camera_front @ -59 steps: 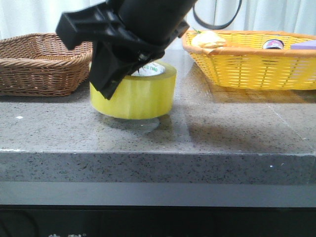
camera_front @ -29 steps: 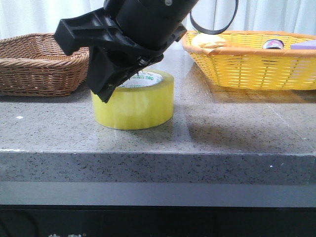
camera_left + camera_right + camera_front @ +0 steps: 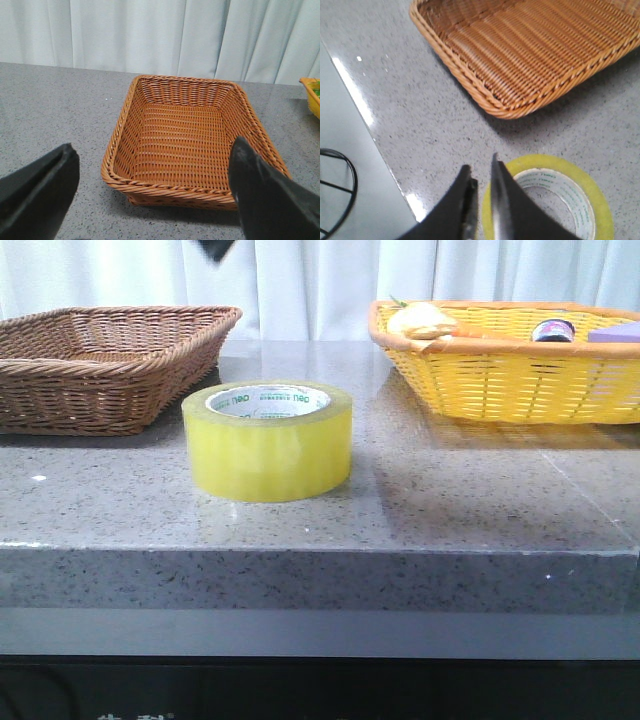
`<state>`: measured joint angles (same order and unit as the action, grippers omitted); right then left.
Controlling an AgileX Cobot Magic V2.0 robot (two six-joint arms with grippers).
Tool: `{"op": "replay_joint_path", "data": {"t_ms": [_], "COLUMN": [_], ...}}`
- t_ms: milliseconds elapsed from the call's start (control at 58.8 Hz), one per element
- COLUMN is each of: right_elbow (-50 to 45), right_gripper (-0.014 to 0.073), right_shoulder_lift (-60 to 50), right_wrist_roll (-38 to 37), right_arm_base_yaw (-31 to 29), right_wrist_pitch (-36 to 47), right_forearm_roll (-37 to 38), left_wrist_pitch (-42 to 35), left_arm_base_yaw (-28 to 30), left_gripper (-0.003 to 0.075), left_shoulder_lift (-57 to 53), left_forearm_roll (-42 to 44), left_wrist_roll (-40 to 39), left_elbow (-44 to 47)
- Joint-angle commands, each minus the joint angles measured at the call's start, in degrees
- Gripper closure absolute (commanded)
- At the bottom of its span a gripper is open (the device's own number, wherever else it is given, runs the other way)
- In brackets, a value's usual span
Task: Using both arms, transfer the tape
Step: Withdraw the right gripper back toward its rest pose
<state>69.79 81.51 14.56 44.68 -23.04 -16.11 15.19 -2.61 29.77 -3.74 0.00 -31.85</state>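
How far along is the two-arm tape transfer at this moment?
Done: the yellow translucent packing tape roll stands flat on the grey stone table, between the baskets, held by neither arm. In hand: nothing; the right gripper hangs nearly shut above the roll, the left gripper gapes over the empty brown wicker basket. Left: the left arm's pickup.

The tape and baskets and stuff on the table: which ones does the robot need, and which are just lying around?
For the job:
- the tape
- the left hand, open
- the right hand, nearly shut above the tape

Just lying about:
- the brown basket
- the yellow basket with its odds and ends
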Motion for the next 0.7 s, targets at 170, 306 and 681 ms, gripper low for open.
{"op": "replay_joint_path", "data": {"t_ms": [170, 306, 681], "right_elbow": [1.94, 1.77, -8.24], "right_gripper": [0.0714, 0.0714, 0.0714], "right_shoulder_lift": [-2.93, -5.47, -23.57], "right_wrist_roll": [0.51, 0.46, 0.00], "right_arm_base_yaw": [-1.14, -6.88, -30.98], "right_wrist_pitch": [4.48, 3.82, 1.98], "right_forearm_roll": [-1.47, -1.47, -1.53], "left_wrist_pitch": [-4.89, -4.89, -4.89], "left_arm_base_yaw": [0.18, 0.18, 0.18], "left_gripper": [0.0120, 0.0120, 0.0120], "left_shoulder_lift": [0.51, 0.51, 0.51], "left_forearm_roll": [-0.22, -0.22, -0.22], "left_wrist_roll": [-0.57, -0.57, -0.57], "left_elbow": [-2.13, -2.13, -2.13]}}
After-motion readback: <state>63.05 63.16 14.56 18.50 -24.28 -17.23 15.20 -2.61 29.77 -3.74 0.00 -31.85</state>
